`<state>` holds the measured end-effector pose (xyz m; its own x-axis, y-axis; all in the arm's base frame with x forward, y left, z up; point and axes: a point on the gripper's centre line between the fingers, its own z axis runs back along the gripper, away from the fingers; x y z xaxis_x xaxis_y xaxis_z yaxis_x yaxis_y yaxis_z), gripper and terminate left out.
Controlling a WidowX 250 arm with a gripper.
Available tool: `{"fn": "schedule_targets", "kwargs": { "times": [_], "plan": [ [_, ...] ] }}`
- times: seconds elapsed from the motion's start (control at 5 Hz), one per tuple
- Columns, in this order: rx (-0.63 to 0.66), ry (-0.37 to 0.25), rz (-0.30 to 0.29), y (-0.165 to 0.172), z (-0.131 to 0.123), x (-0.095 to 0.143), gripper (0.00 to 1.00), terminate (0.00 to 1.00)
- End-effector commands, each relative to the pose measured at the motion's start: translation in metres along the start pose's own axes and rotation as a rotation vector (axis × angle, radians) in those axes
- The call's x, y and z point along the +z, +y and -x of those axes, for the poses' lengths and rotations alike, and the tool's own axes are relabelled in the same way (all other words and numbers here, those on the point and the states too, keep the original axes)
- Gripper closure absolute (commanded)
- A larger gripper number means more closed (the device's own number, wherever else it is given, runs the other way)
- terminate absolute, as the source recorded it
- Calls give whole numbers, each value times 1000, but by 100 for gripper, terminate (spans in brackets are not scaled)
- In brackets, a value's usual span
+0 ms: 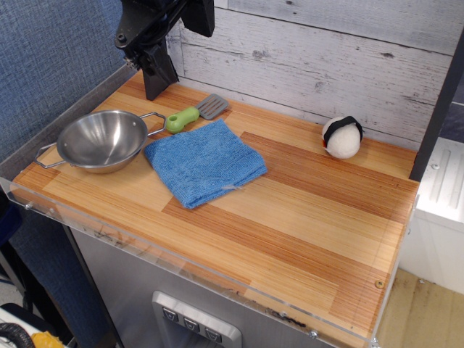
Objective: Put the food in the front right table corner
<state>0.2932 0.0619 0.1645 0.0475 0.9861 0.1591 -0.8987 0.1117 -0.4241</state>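
we judge we are at the very start: the food [342, 137] sits untouched at the back right of the desk [290, 217], close to the plank wall [326, 65], well apart from the front right table corner [370, 297] where it belongs. our claw [158, 80] hangs at the back left, far from the food; its tip points down at the desk and we cannot tell how far it is open, though it seems to hold nothing. the next move calls for a long sweep rightward, then a descent onto the rice ball, with little room behind it for a finger. the path forward looks open: the blue cloth [205, 163], the steel bowl [101, 140] and the spatula [196, 112] all lie left of it. the target corner is bare, but a clear acrylic edge [217, 279] borders it, so we should set down inside the rim.
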Motion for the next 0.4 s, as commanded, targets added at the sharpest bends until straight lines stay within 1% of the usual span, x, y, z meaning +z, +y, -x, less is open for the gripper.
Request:
{"fn": "schedule_targets", "kwargs": {
  "times": [0.0,0.2],
  "plan": [
    [0,0,0,0,0,0,0,0],
    [-236,78,40,-36,34,-9,0,0]
  ]
}}
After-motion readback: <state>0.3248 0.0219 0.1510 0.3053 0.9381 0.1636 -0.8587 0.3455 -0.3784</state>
